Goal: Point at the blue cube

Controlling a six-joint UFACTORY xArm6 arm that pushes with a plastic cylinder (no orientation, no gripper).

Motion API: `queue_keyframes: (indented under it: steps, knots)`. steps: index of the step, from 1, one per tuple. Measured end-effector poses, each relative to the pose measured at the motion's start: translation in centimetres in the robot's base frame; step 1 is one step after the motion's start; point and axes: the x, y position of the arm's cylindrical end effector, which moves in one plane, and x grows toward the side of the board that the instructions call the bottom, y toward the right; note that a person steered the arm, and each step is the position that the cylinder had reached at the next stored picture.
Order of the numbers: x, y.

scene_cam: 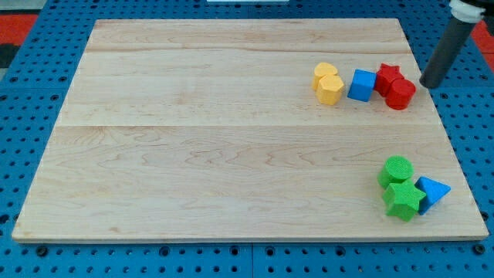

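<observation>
The blue cube (361, 85) sits on the wooden board (231, 131) at the view's upper right. Two yellow blocks (329, 83) sit just to its left. A red star (387, 78) and a red cylinder (400, 93) lie just to its right. My dark rod comes down from the view's top right corner. My tip (429, 83) rests right of the red cylinder, about a block's width from it, with the red blocks between it and the blue cube.
At the view's lower right a green cylinder (397, 170), a green star-like block (403, 200) and a blue triangular block (433, 191) are clustered together near the board's edge. A blue pegboard (31, 255) surrounds the board.
</observation>
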Motion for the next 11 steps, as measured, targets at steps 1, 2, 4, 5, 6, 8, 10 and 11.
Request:
queue_keyframes:
  steps: [1, 2, 4, 5, 6, 8, 10, 11]
  knots:
    - [-3.5, -1.0]
    - [-6.1, -3.0]
    - [-6.5, -7.8]
    - [-6.2, -8.2]
    - [-5.6, -8.2]
    - [-5.1, -8.3]
    - [-4.7, -9.1]
    - [-4.5, -9.5]
